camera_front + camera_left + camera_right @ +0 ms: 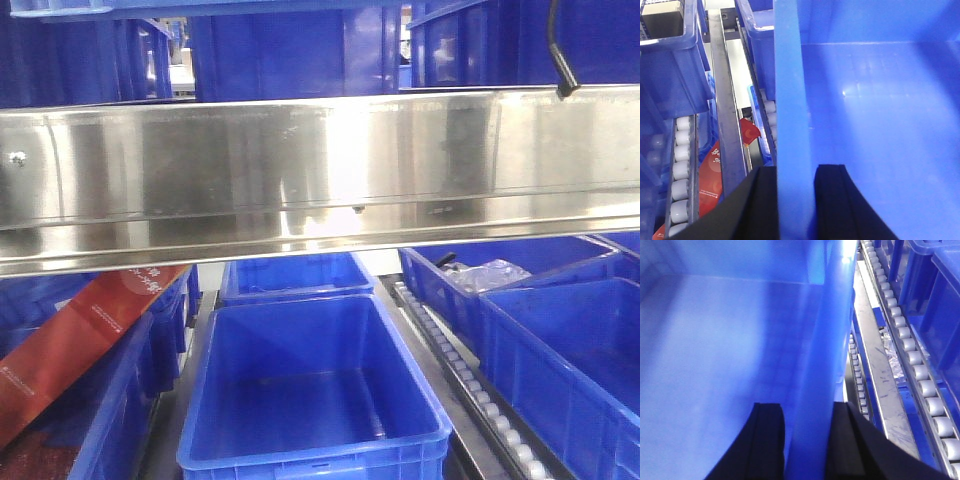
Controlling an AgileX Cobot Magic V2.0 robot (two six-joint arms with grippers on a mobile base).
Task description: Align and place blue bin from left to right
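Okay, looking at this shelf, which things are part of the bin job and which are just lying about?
Part of the job:
- blue bin, empty
- left gripper, straddling its left wall
- right gripper, straddling its right wall

Just lying about:
- red carton
- neighbouring bins
- plastic bag
- roller track

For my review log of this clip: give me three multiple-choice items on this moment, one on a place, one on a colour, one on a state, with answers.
1. Where do the left gripper's fingers sit?
A. astride the blue bin's left wall
B. on the steel beam
C. inside the right-hand crate

2. What colour is the long carton leaning at the left in the front view?
A. green
B. red
C. white

3. What does the held bin contain?
A. bottles
B. cartons
C. nothing visible

Answers: 1 A, the left wrist view shows one finger on each side of the wall. 2 B, it is red with white print. 3 C, its inside shows bare in both wrist views; the right gripper straddles the opposite wall.
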